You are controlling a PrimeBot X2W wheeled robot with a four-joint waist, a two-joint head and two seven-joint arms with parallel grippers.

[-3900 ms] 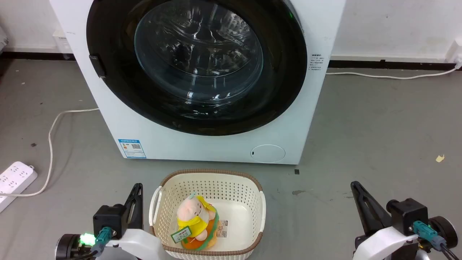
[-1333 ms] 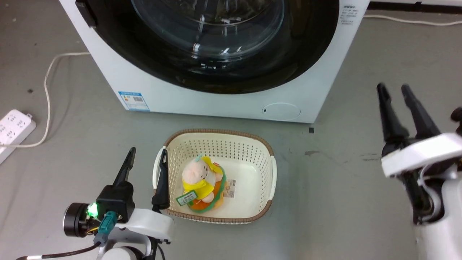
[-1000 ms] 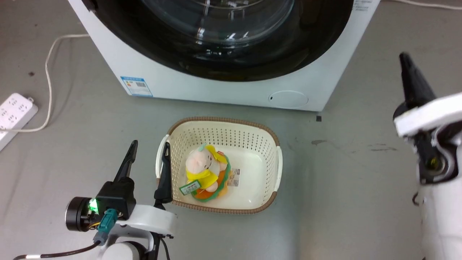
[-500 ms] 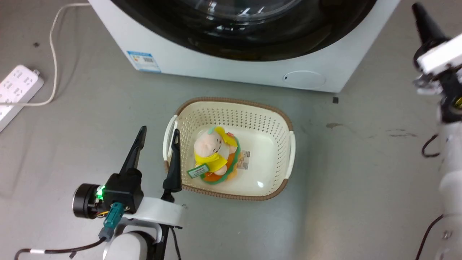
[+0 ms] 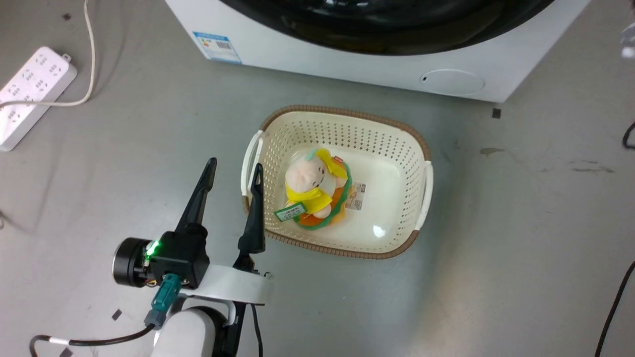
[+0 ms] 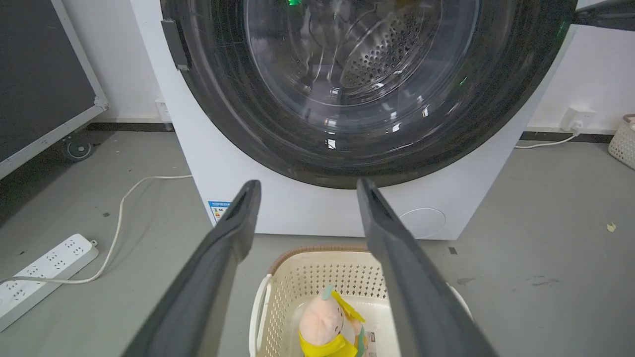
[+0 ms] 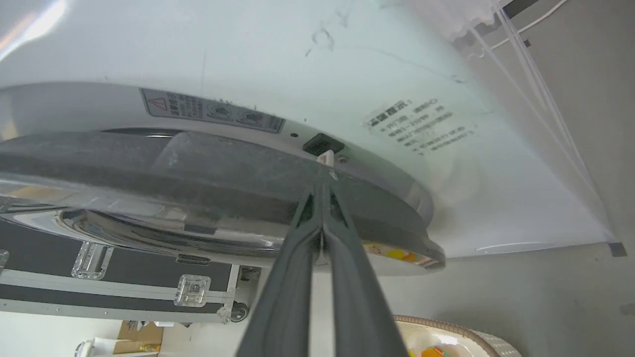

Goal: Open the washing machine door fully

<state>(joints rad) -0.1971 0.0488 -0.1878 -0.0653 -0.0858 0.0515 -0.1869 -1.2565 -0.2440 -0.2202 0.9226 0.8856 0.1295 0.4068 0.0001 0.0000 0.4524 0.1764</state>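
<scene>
The washing machine door (image 6: 377, 94) is a big glossy black ring with a clear glass bowl, a dark tab (image 6: 173, 37) at the upper left. In the head view just its lower black rim (image 5: 397, 42) shows at the top. My left gripper (image 5: 233, 171) hangs open and empty just left of the basket, aimed at the door in its wrist view (image 6: 307, 184). My right gripper (image 7: 322, 184) is shut, its tips pressed to the door's dark edge (image 7: 198, 168) beside a small black slot in the white cabinet. Whether they pinch anything is unclear.
A cream basket (image 5: 347, 119) holding a plush toy (image 5: 312, 191) sits on the grey floor in front of the machine. The small round white flap (image 5: 452, 82) is low on the cabinet. A power strip (image 5: 34, 94) and cable lie at left. A black case (image 7: 99, 282) stands nearby.
The head camera has tilted down and moved, so the machine slid up the picture. My right arm left the head view. The left gripper stays open beside the basket.
</scene>
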